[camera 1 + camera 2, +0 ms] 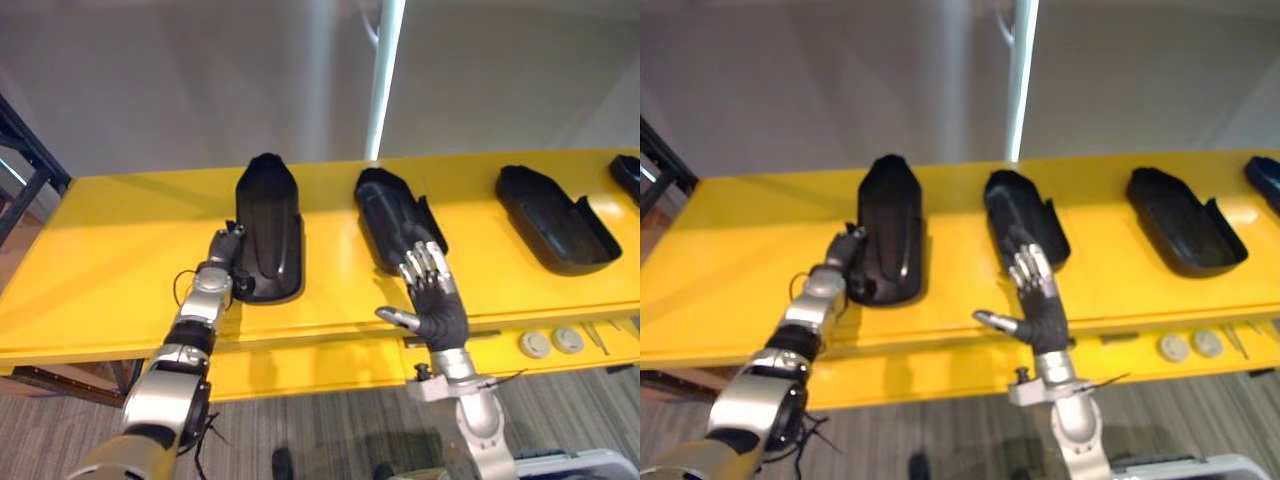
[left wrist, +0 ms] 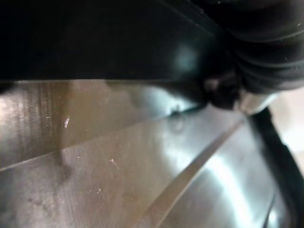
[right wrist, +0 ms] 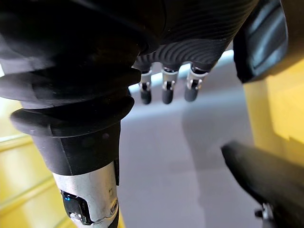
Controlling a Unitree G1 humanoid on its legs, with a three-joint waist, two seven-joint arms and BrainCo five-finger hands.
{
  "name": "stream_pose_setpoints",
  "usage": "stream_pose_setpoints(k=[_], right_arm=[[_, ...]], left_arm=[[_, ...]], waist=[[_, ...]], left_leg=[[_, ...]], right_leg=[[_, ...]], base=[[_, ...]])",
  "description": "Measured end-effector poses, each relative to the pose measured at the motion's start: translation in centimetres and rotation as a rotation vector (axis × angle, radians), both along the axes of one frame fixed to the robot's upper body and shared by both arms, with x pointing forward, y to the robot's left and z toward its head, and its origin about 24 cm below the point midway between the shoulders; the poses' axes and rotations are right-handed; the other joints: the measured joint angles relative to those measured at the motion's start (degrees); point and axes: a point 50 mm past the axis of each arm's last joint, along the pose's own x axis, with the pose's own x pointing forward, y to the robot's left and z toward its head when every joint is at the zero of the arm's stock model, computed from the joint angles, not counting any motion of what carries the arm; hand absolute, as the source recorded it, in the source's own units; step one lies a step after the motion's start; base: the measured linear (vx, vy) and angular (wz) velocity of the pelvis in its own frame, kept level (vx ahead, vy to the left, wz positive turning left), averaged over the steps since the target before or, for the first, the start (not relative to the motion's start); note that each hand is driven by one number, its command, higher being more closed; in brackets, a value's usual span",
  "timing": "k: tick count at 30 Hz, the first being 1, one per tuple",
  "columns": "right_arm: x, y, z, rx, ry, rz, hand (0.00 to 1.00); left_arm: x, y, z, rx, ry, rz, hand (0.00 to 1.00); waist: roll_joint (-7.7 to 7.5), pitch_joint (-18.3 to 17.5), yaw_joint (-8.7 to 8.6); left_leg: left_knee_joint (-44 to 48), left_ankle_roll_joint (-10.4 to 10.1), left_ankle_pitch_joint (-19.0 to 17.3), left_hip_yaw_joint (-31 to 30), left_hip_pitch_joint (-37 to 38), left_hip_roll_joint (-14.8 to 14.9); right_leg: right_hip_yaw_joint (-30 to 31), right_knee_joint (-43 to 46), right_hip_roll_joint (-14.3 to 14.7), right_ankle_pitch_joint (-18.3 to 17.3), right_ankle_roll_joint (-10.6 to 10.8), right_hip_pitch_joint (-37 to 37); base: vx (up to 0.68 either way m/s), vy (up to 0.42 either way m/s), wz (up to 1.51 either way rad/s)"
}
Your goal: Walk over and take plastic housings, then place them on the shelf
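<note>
Left robot hand [image 1: 224,246] reached the left housing [image 1: 268,225] on the surface [image 1: 100,270].
Its fingers were hidden at the rim, so its grip could not be told; the right robot hand [image 1: 437,310] hung spread open over the next housing [image 1: 385,215], probably lining up a grasp.

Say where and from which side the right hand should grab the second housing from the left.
Likely the near end wall of the second housing: it seems to lie hollow side up, lengthwise away from the robot. Come from the near side, where the open right hand is.
</note>
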Motion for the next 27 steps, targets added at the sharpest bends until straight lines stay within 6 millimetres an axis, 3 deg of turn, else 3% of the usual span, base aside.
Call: stream_pose_setpoints(k=[16, 27], right_arm=[[-0.8, -0.2, -1.2, 0.031, 0.068, 0.006, 0.00], [-0.6, -0.2, -2.1, 0.022, 0.106, 0.002, 0.00]], left_arm=[[0.7, -0.1, 1.1, 0.006, -0.014, 0.042, 0.00], [0.5, 0.6, 1.2, -0.019, -0.044, 0.171, 0.00]], waist=[[-0.17, 0.41, -0.23], [-0.53, 0.19, -0.21]], left_leg=[[0.00, -0.06, 0.05, 0.92, 0.25, 0.30], [-0.01, -0.06, 0.06, 1.10, 1.08, 0.35]], right_leg=[[0.93, 0.01, 0.24, 0.05, 0.04, -0.34], [1.07, -0.11, 0.26, 0.17, 0.22, 0.39]], base=[[0.01, -0.001, -0.02], [0.00, 0.000, 0.00]])
